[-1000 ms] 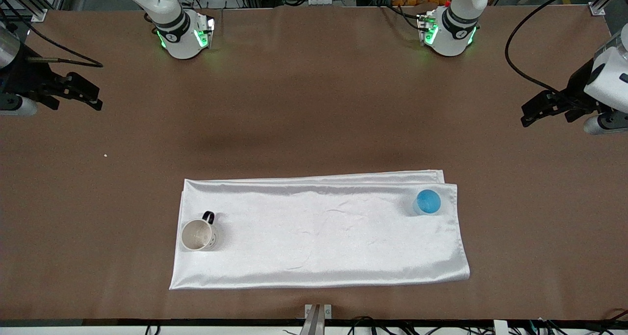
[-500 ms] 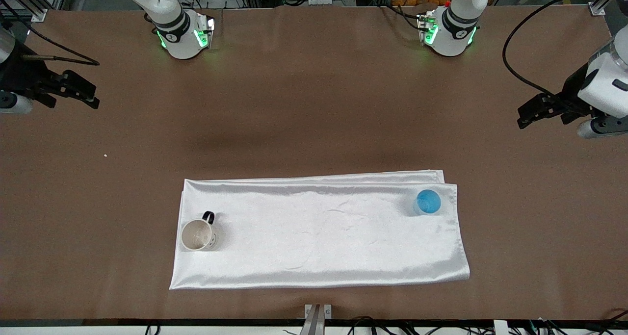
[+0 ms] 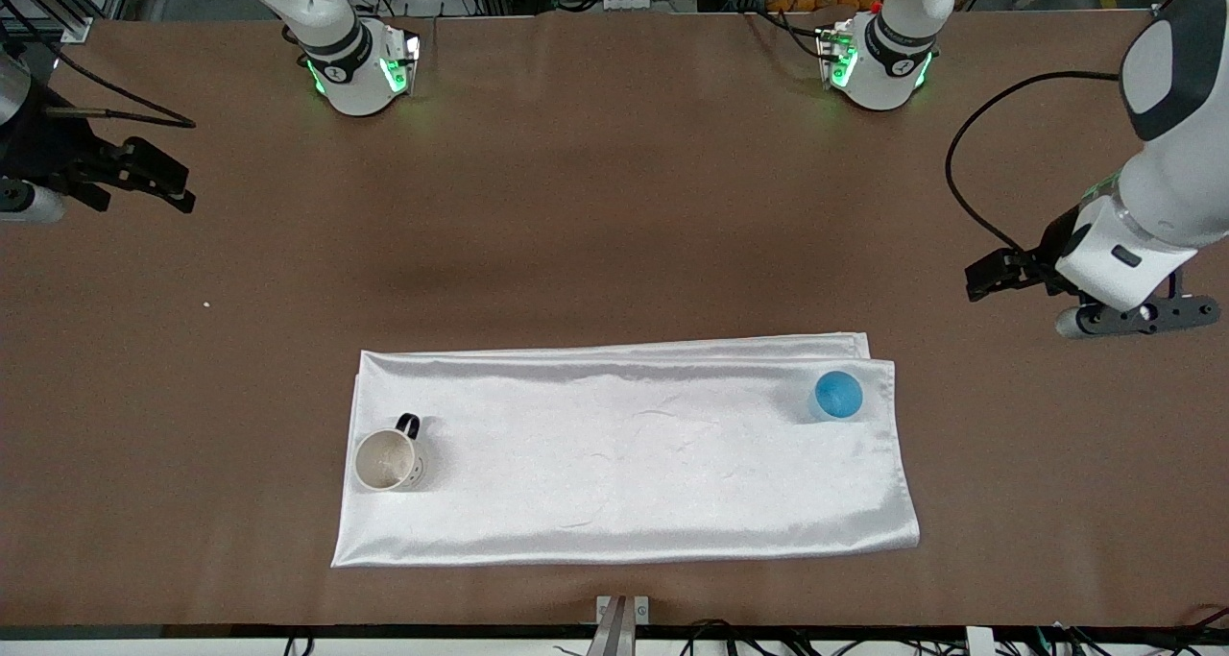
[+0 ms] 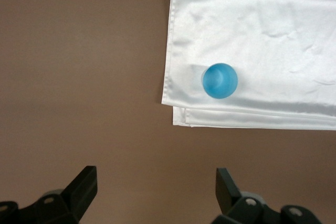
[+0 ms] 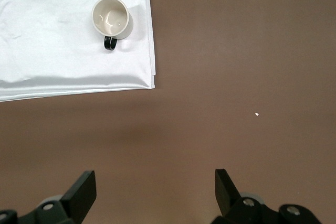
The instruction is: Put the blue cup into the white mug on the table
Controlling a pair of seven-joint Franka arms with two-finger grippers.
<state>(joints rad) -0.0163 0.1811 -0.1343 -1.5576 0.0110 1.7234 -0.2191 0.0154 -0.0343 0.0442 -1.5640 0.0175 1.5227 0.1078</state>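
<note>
Left gripper hangs over bare bench, jaws spread, blue cup well apart on the cloth. Right gripper waits likewise, jaws spread; white mug upright.

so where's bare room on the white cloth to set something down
The shiny white cloth is bare between the cream-white mug with a black handle and the small bright-blue cup. Only its two ends are occupied. Open left gripper and right gripper hang over the brown table.

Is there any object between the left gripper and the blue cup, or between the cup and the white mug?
Nothing visible. The open left gripper hangs over bare table; only flat white cloth separates blue cup from white mug.
</note>
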